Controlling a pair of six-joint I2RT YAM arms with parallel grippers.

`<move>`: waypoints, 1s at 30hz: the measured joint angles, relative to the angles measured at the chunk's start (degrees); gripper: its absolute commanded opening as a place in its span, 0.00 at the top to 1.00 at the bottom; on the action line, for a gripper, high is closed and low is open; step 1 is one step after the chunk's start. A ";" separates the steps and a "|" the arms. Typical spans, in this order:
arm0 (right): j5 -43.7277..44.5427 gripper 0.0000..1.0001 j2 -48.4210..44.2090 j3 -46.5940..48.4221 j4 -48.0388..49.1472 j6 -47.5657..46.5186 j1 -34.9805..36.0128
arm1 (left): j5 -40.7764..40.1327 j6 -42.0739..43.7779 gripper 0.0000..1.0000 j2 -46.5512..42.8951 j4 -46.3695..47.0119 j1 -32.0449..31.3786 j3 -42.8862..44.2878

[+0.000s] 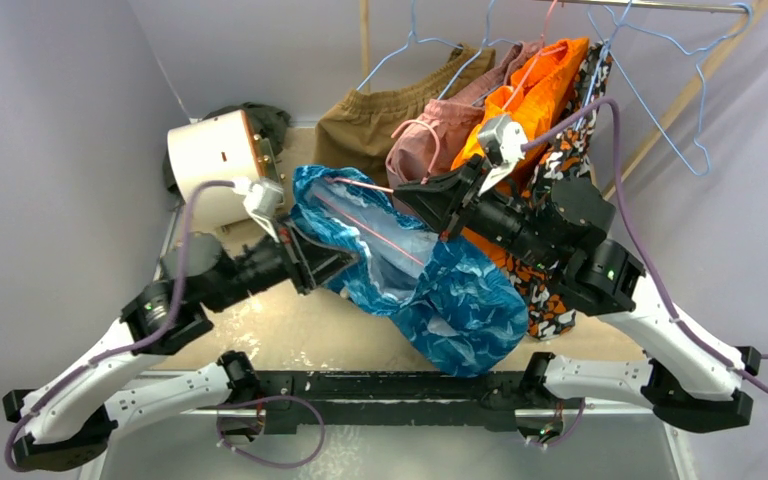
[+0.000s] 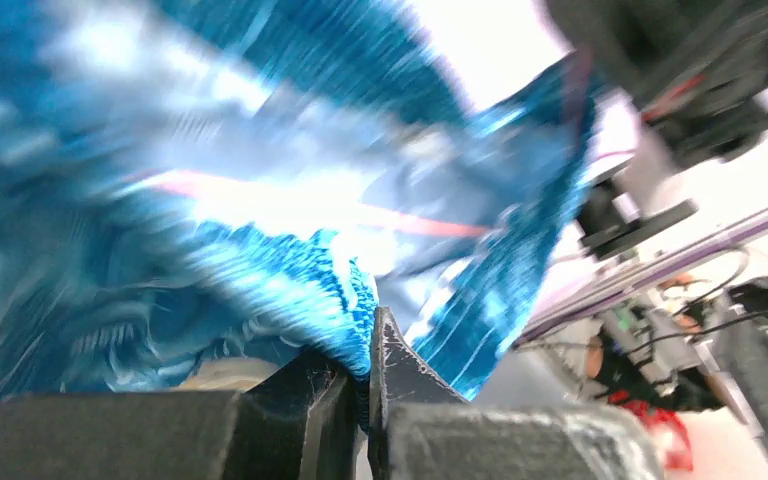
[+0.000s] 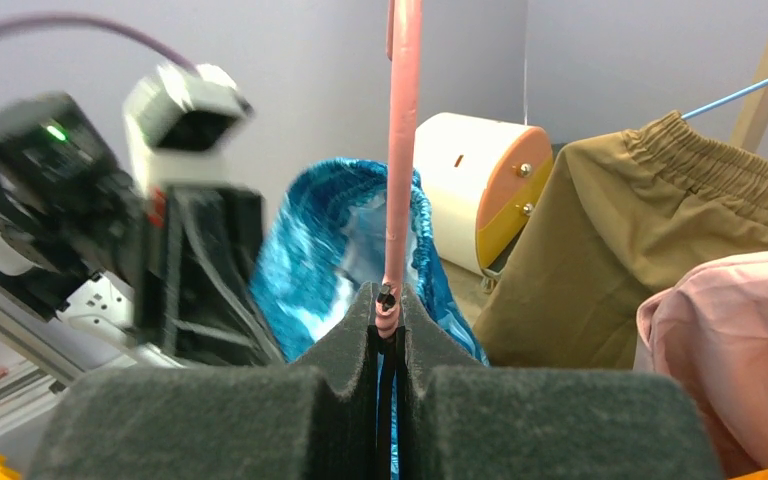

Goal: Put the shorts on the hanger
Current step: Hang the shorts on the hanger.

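Note:
The shiny blue-and-teal shorts (image 1: 440,290) hang in mid-air between my two arms. My left gripper (image 1: 322,262) is shut on their elastic waistband (image 2: 305,290), which fills the left wrist view. The thin pink-red hanger (image 1: 365,225) runs across the open waistband, its wire partly inside the shorts. My right gripper (image 1: 422,200) is shut on the hanger's wire (image 3: 401,150), pinched between the fingertips in the right wrist view, with the shorts (image 3: 310,240) just beyond. The hanger's hook shows above my right gripper.
A rail at the back holds light blue wire hangers (image 1: 660,70) with brown shorts (image 1: 380,120), a pink garment (image 1: 430,140) and orange shorts (image 1: 535,95). A white cylinder (image 1: 215,165) lies at back left. A wooden post (image 1: 365,40) stands behind.

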 measured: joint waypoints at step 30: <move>-1.70 1.00 -5.31 -4.63 -2.03 -0.09 -0.31 | 4.22 -5.95 0.32 6.16 9.07 0.00 -4.28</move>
